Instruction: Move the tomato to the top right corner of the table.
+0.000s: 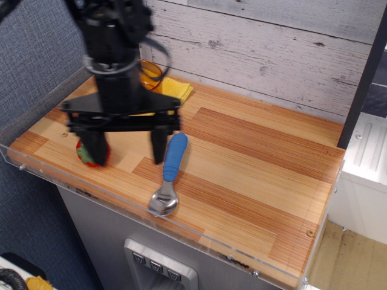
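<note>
The red tomato (81, 151) sits near the table's front left edge, mostly hidden behind my left fingertip (94, 148). Only its left side, a sliver of its right side and a bit of green cap show. My black gripper (126, 148) is open with the jaws wide apart, and its right fingertip (158, 146) is just left of the spoon's handle. I cannot tell whether the left fingertip touches the tomato. The wooden table (260, 163) stretches to the right, and its far right corner lies by the plank wall.
A spoon with a blue handle (174, 156) and a metal bowl (163, 201) lies at the front edge. An orange bowl (152, 74) on a yellow cloth (176, 90) stands at the back left, largely hidden by the arm. A clear acrylic rim (36, 112) edges the table.
</note>
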`<state>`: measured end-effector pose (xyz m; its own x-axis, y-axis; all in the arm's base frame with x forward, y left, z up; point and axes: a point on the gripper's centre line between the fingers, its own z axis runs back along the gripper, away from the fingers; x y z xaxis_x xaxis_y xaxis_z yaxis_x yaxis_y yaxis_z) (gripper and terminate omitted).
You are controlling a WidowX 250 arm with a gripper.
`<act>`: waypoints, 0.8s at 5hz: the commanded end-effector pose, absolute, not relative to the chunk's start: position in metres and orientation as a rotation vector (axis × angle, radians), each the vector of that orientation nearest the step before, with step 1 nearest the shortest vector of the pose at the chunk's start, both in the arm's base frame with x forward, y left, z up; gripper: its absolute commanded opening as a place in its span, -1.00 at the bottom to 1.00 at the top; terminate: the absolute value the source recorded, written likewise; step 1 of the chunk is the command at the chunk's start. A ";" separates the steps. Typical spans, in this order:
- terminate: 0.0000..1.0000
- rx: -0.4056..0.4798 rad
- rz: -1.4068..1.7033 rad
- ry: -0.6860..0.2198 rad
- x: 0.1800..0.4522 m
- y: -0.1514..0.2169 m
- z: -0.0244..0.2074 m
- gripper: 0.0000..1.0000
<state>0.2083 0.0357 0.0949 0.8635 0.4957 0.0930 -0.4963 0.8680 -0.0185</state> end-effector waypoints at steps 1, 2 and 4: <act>-1.00 0.029 0.499 -0.116 0.215 0.074 0.087 1.00; -1.00 0.102 0.429 -0.101 0.218 0.090 0.089 1.00; -1.00 0.113 0.384 -0.097 0.226 0.120 0.078 1.00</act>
